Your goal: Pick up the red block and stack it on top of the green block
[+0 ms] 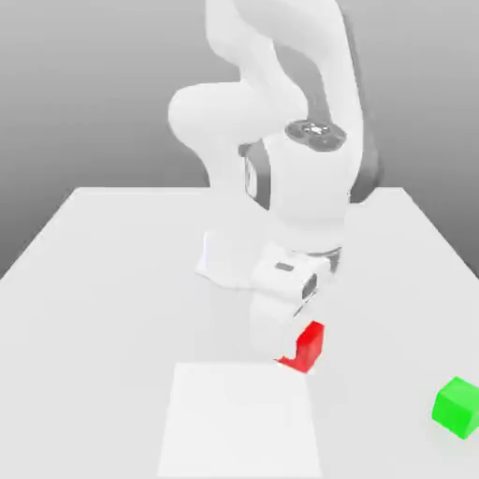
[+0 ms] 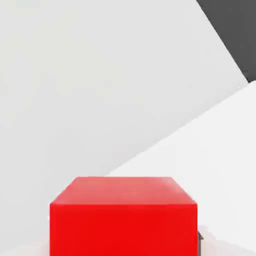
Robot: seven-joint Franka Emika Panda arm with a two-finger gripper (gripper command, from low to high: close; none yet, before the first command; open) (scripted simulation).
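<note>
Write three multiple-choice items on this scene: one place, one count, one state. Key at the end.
1. In the exterior view, where is the green block?
A) To the view's left of the white panel
B) On the white panel
C) To the view's right of the white panel

2. How many coloured blocks are there?
A) One
B) Two
C) Three

3. What is the state of the red block?
A) Stacked on the green block
B) Held in the jaws, not stacked
C) Lying flat against the green block

Key:
1: C, the green block sits near the exterior view's right edge, past the panel.
2: B, one red and one green.
3: B, the red block is between the jaws, which are shut on it, with a wide gap to the green block.
</note>
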